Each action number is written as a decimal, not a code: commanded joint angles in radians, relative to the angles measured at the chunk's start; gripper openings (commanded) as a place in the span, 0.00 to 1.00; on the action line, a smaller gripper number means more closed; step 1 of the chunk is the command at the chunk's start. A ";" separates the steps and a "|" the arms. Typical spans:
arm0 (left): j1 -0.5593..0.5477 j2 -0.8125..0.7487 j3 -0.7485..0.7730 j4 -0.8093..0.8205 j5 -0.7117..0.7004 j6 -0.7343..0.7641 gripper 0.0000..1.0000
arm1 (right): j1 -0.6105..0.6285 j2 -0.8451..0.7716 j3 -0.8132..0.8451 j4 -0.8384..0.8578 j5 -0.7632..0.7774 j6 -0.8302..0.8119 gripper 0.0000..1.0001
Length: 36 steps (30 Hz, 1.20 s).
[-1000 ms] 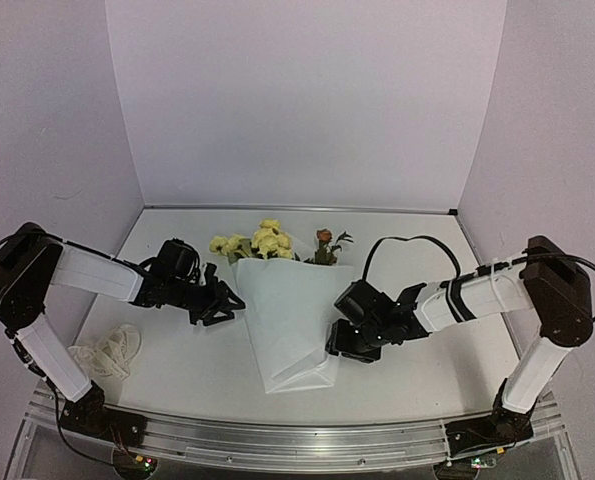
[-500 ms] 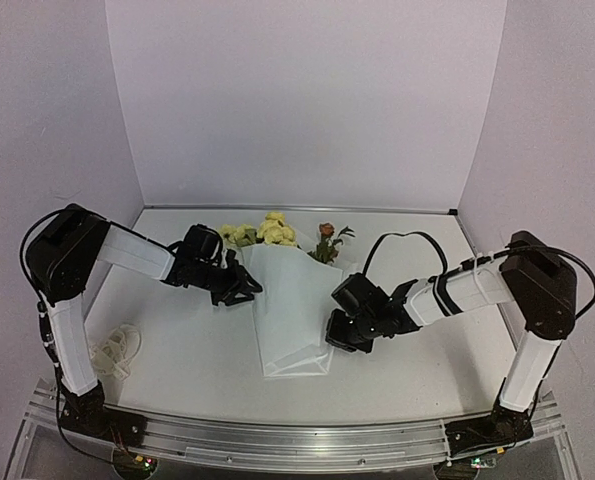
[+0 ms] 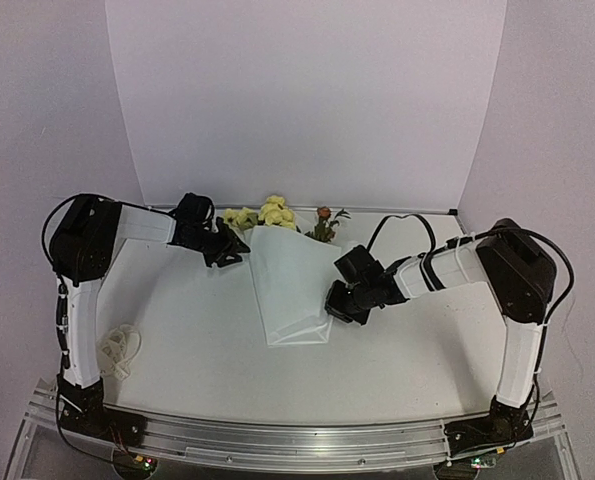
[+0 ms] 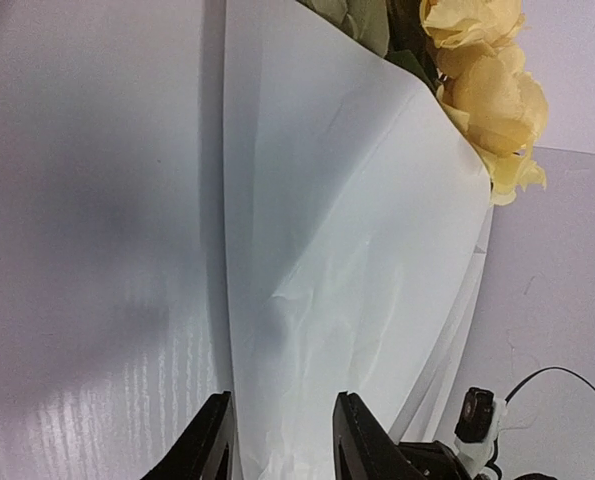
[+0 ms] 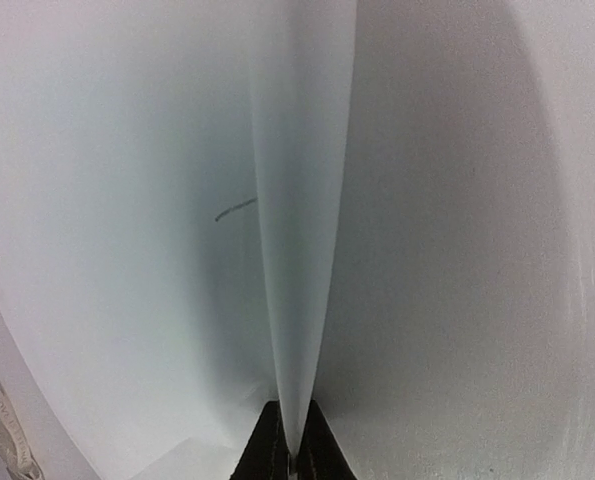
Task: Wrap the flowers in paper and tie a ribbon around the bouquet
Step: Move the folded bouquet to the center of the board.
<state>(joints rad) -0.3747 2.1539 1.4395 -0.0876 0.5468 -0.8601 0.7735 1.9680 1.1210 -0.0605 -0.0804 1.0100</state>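
White table (image 3: 177, 350): R gripper (image 5: 290, 425) pinched tight on paper (image 5: 297, 200) fold; L gripper (image 4: 282, 420) half-open astride paper edge.

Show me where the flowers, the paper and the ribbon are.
flowers (image 3: 274, 212), top view, on the yellow blooms.
paper (image 3: 292, 290), top view, middle of the folded sheet.
ribbon (image 3: 115, 350), top view, on the loose coil.

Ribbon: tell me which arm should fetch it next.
Left. The ribbon lies far on the left side, close to that arm's base. The right claw is shut on the paper edge, pinning the wrap, while the left claw is open astride the other edge, free to leave.
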 commanded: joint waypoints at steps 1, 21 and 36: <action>0.023 -0.067 0.027 -0.085 -0.025 0.046 0.37 | -0.020 0.019 0.057 -0.007 -0.006 -0.041 0.08; 0.054 -0.642 -0.452 -0.373 -0.645 -0.098 0.52 | -0.019 -0.208 -0.038 -0.009 -0.010 -0.131 0.86; 0.123 -0.941 -0.831 -0.459 -0.790 -0.264 0.56 | 0.027 -0.411 -0.167 -0.028 0.023 -0.142 0.88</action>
<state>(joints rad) -0.2553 1.2271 0.6369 -0.5594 -0.2211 -1.0788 0.7732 1.6109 0.9759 -0.0851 -0.0937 0.8832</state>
